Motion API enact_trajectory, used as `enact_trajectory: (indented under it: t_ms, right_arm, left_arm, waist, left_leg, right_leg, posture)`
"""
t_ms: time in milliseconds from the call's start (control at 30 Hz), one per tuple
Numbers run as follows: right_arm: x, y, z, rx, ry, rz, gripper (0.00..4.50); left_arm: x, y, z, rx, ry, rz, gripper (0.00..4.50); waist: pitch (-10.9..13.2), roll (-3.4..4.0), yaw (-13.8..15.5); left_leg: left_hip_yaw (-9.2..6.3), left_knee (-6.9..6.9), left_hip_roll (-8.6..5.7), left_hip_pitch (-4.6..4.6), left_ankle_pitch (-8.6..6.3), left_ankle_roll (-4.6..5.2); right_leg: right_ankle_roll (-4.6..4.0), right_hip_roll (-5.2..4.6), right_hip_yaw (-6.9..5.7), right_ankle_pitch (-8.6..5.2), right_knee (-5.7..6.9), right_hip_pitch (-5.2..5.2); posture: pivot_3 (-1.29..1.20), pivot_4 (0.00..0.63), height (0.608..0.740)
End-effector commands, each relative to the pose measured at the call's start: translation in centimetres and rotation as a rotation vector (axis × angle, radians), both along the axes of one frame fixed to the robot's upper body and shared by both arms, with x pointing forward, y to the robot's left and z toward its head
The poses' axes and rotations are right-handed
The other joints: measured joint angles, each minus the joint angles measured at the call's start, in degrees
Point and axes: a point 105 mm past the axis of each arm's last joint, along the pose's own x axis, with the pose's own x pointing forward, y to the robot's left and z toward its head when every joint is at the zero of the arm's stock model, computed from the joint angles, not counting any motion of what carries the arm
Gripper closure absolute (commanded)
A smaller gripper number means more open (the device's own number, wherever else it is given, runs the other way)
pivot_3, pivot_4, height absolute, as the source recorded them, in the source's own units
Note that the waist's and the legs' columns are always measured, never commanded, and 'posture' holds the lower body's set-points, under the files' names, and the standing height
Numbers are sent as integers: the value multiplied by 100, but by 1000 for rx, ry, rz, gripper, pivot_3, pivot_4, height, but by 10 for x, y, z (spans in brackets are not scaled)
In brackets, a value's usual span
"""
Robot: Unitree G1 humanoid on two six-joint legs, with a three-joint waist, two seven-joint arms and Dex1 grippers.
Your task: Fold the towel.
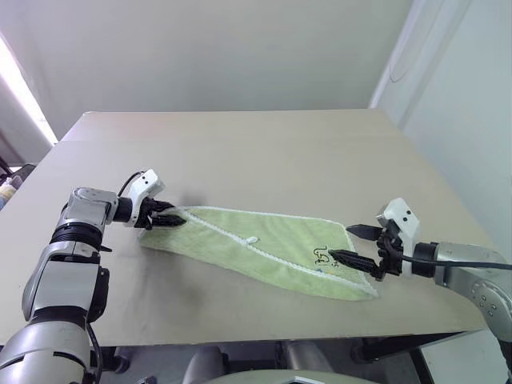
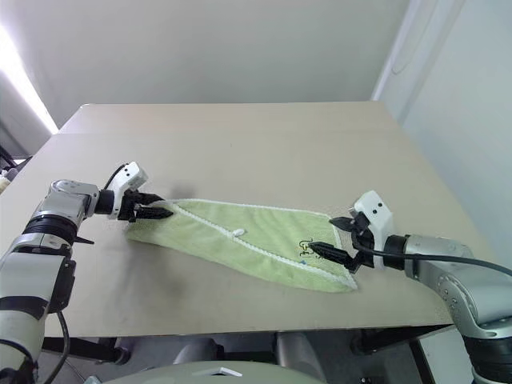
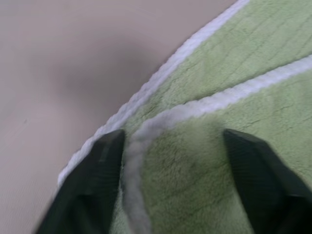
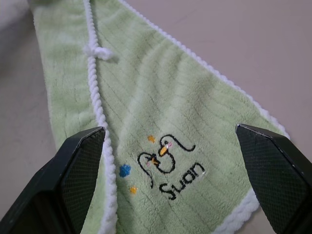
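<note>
Lying folded in a long strip across the bench, the towel runs from 9 to 4 o'clock. Left gripper straddles its 9 o'clock end, fingers apart. Right gripper gapes wide over the logo corner.

A small light-green terry towel with white corded edging lies flat on the tan surface, folded over into a long, narrow, slanting shape that runs from the robot's left toward its right and nearer side. One white-trimmed edge crosses the top layer lengthwise, with a small white loop tag about midway along it. Near the right end sits a dark embroidered swan logo with the word "Suan" and a few small coloured specks. The left end is blunt.
</note>
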Motion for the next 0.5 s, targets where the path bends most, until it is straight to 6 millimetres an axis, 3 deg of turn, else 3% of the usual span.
enact_trajectory:
  t_ms: [33, 100, 200, 400, 500]
  right_arm:
    - [1, 1, 14, -17, -75, 14, 0]
    - [0, 1, 13, -21, -78, 15, 0]
    - [0, 0, 13, -24, -81, 16, 0]
    - [0, -4, 14, -27, -78, 12, 0]
    - [-10, -3, 16, -6, -39, 43, 0]
  left_arm:
    - [1, 4, 9, -7, -37, -13, 2716]
    - [-1, 6, 11, -19, -36, -15, 3551]
    - [-3, 9, 11, -29, -32, -11, 4458]
    - [-1, 12, 20, -45, -53, 1, 4458]
    - [2, 15, 29, -51, -74, 15, 4458]
  waist:
    - [0, 0, 3]
    - [0, 0, 4]
    - [0, 0, -3]
    - [0, 0, 5]
    - [0, 0, 11]
  left_leg:
    - [0, 0, 0, 0, 0, 0]
    - [-1, 0, 0, 1, 0, 0]
    - [0, 0, 0, 1, 0, 0]
    - [-1, 0, 0, 1, 0, 0]
    - [-1, 0, 0, 0, 0, 0]
  right_leg:
    - [0, 0, 0, 0, 0, 0]
    - [0, 1, 0, 0, 1, 0]
    - [0, 0, 0, 0, 1, 0]
    - [0, 0, 0, 0, 1, 0]
    - [0, 0, 0, 0, 1, 0]
  posture:
    - [0, 0, 712]
    - [0, 0, 712]
    - [0, 0, 712]
    - [0, 0, 712]
    - [0, 0, 712]
